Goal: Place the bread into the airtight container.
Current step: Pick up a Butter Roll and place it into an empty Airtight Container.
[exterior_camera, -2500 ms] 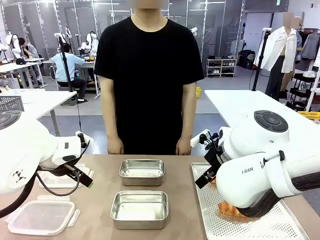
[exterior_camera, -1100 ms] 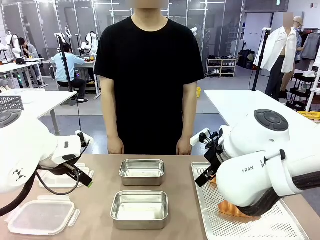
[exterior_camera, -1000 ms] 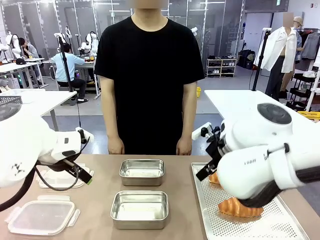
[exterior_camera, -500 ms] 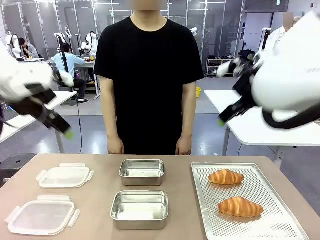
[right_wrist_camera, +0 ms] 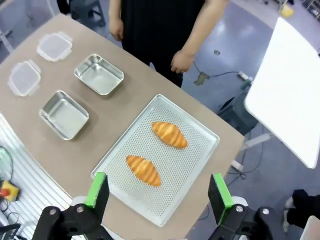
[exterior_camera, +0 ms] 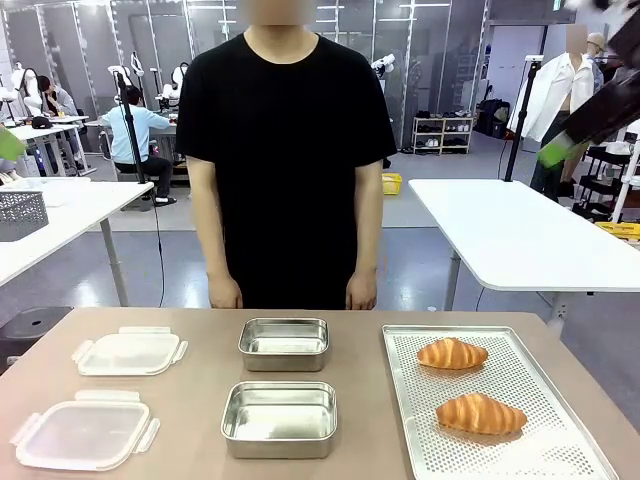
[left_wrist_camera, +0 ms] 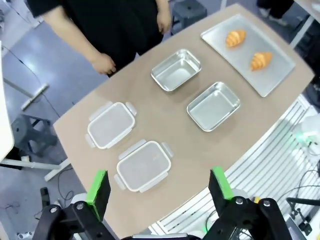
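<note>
Two golden croissants lie on the perforated metal tray (exterior_camera: 520, 450) at the table's right: the far one (exterior_camera: 452, 353) (right_wrist_camera: 169, 134) and the near one (exterior_camera: 480, 413) (right_wrist_camera: 143, 170). Two steel containers sit mid-table, one far (exterior_camera: 284, 343) and one near (exterior_camera: 279, 418), both with nothing inside. My left gripper (left_wrist_camera: 159, 185) hangs high above the table, open and holding nothing. My right gripper (right_wrist_camera: 157, 190) is also high up and open, above the tray's near edge. In the front view a green fingertip (exterior_camera: 553, 152) shows at the upper right, and another fingertip (exterior_camera: 8, 143) at the left edge.
Two clear plastic lids (exterior_camera: 130, 351) (exterior_camera: 82, 434) lie on the table's left side. A person in a black shirt stands at the far edge with both hands (exterior_camera: 225, 292) hanging by the table. White tables stand behind on either side.
Both arms have lifted from low over the table to high above it, leaving the front view almost wholly. The two croissants, earlier covered by the right arm, now show in full.
</note>
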